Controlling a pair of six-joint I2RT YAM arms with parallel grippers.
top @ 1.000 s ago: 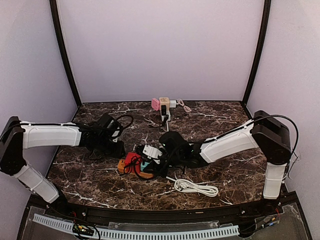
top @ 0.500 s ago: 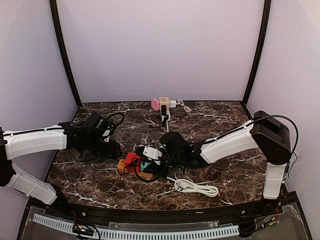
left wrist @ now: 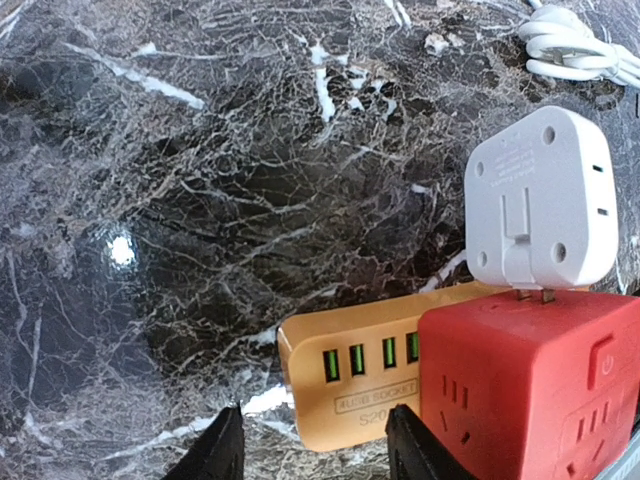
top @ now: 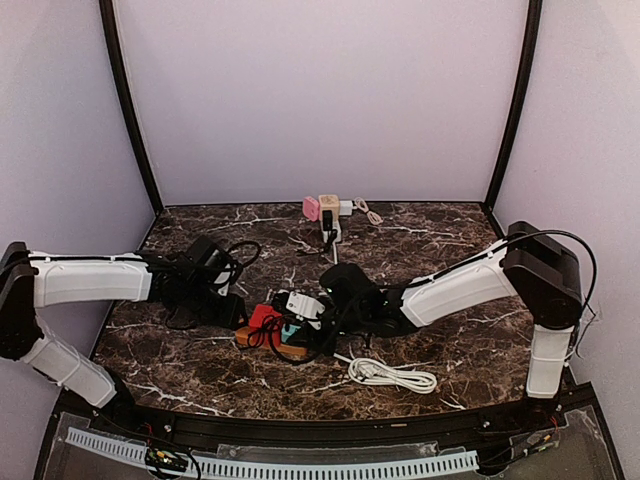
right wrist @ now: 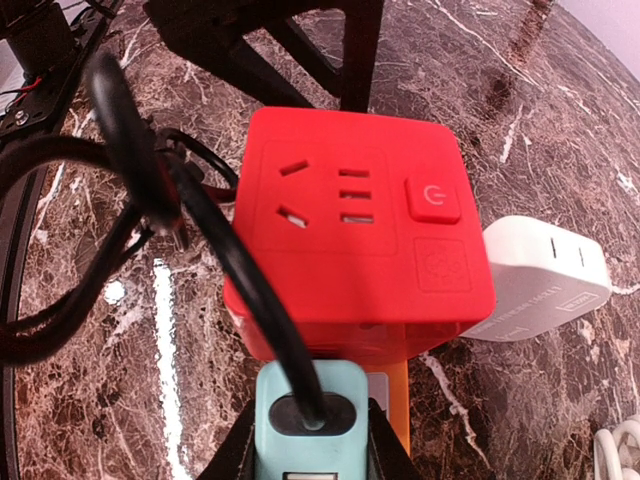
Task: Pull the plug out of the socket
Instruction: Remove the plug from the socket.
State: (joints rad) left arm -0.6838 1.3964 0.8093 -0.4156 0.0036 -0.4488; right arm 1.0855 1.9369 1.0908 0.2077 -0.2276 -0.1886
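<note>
An orange socket strip point(left wrist: 345, 375) lies on the marble table point(top: 450, 250) with a red cube socket point(right wrist: 355, 230) plugged on top. A white adapter point(left wrist: 540, 200) sticks out of the cube's side. A teal plug point(right wrist: 310, 425) with a black cord point(right wrist: 200, 230) stands in the strip right of the cube. My right gripper point(right wrist: 310, 440) is shut on this plug, one finger on each side. My left gripper point(left wrist: 318, 445) stands open at the strip's USB end, its fingers point(left wrist: 225, 445) astride that end without clamping it. From above, the left gripper point(top: 235, 312) is left of the cube point(top: 264, 320).
A coiled white cable point(top: 390, 375) lies near the front, right of the strip. At the back wall stand a pink cube point(top: 311, 207), a beige cube point(top: 329, 205) and a white charger point(top: 345, 208). Black cable loops hang round the left wrist point(top: 235, 255).
My left gripper opened, drew back to the left, then came back to the orange strip's end. The right gripper and the teal plug stayed put.
</note>
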